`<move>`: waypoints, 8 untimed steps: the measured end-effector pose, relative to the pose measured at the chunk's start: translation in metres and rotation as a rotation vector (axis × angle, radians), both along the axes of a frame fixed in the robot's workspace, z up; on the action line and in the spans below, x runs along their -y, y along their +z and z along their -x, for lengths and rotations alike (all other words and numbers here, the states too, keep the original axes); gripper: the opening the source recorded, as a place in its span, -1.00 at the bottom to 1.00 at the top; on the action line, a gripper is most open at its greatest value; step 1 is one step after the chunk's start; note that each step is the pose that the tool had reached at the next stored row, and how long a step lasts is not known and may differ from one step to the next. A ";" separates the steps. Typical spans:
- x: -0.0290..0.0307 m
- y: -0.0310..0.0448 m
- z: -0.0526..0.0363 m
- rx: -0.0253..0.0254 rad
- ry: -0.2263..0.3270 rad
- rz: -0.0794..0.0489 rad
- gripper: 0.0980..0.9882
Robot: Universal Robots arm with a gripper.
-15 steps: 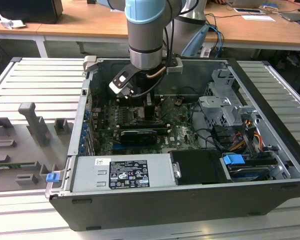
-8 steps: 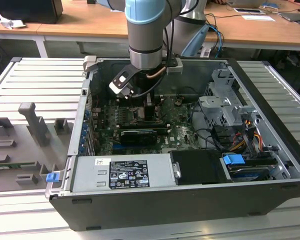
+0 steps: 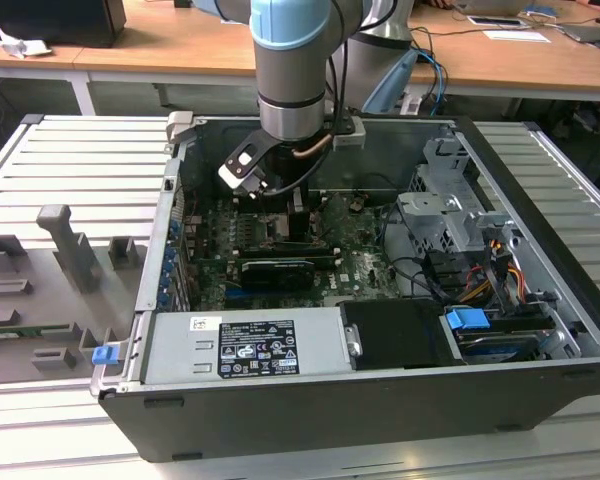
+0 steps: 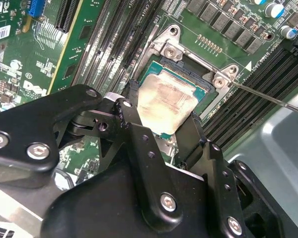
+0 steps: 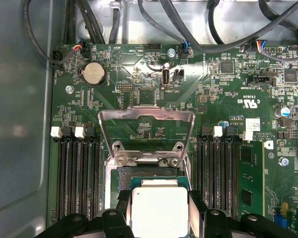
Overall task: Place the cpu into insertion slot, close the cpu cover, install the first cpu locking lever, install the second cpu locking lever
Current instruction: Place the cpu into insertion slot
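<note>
My gripper (image 4: pixel 161 116) (image 5: pixel 160 208) is shut on the cpu (image 4: pixel 166 101) (image 5: pixel 159 213), a flat square chip with a silvery-beige top, pinched by two opposite edges between the black fingers (image 4: pixel 131 101). The chip hangs close over the insertion slot (image 4: pixel 188 74) (image 5: pixel 149 174), a dark square socket with a silver rim on the green board; I cannot tell whether it touches. The cpu cover (image 5: pixel 146 114) stands swung open beyond the socket. A thin locking lever (image 4: pixel 268 96) sticks out from the socket corner. In the exterior view the gripper (image 3: pixel 290 215) reaches down into the open computer case.
Black memory slots (image 5: pixel 77 178) (image 5: pixel 216 173) flank the socket on both sides. A long black card (image 3: pixel 280 272) lies in front of it, then the power supply (image 3: pixel 250 345). A drive cage (image 3: pixel 450 220) with cables sits at the exterior view's right. Case walls (image 3: pixel 170 230) surround everything.
</note>
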State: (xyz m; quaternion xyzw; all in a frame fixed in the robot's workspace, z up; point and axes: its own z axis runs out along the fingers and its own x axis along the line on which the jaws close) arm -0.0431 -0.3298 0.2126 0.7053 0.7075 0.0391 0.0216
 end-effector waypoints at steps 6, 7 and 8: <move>0.0000 -0.0028 0.0001 -0.0003 0.000 0.000 0.00; 0.0000 -0.0028 0.0001 -0.0003 0.000 0.000 0.00; -0.0001 -0.0028 0.0001 -0.0003 0.000 0.000 0.00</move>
